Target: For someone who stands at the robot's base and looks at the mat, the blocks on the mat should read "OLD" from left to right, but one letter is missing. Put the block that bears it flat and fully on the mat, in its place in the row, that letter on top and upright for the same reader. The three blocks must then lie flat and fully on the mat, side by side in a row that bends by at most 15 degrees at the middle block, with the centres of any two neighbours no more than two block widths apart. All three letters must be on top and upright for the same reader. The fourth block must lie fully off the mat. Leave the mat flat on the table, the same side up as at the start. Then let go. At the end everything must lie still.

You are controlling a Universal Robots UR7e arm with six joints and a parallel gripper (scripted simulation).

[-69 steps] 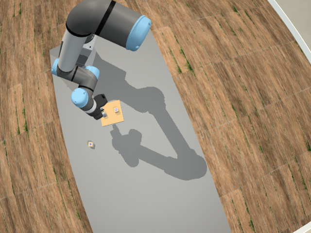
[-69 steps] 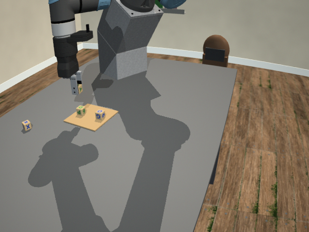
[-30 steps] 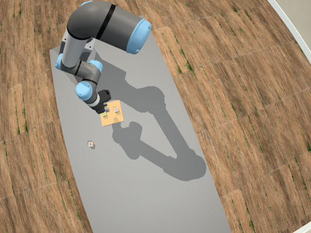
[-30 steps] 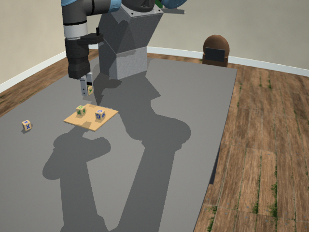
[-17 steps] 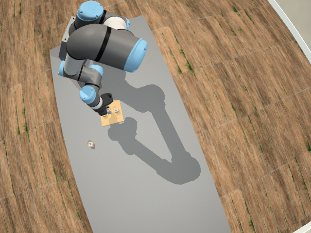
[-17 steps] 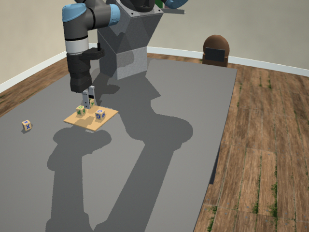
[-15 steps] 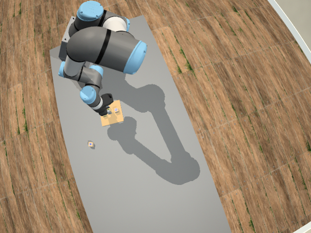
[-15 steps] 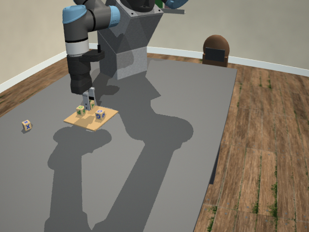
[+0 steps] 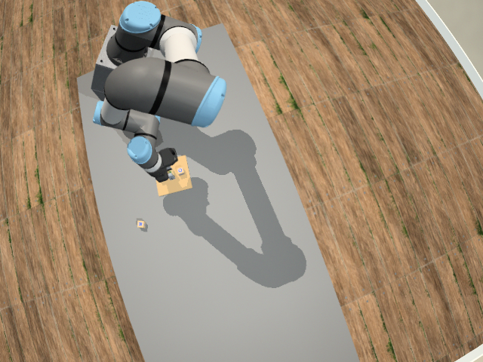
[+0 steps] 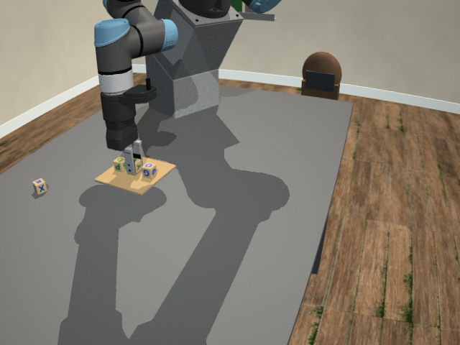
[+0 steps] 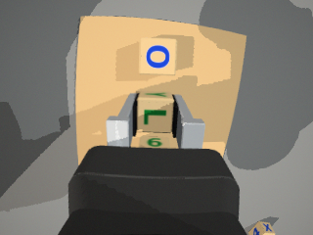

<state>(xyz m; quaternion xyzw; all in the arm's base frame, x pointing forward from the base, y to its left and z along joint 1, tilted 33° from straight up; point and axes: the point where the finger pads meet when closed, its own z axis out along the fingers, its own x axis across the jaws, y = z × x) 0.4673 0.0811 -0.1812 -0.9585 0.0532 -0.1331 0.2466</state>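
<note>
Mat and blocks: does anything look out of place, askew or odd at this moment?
Nothing stands out. The mat lies flat; the O block sits flat on it, letter up. The gripper holds the L block squarely, low over the mat between its neighbours. The X block sits off the mat.
</note>
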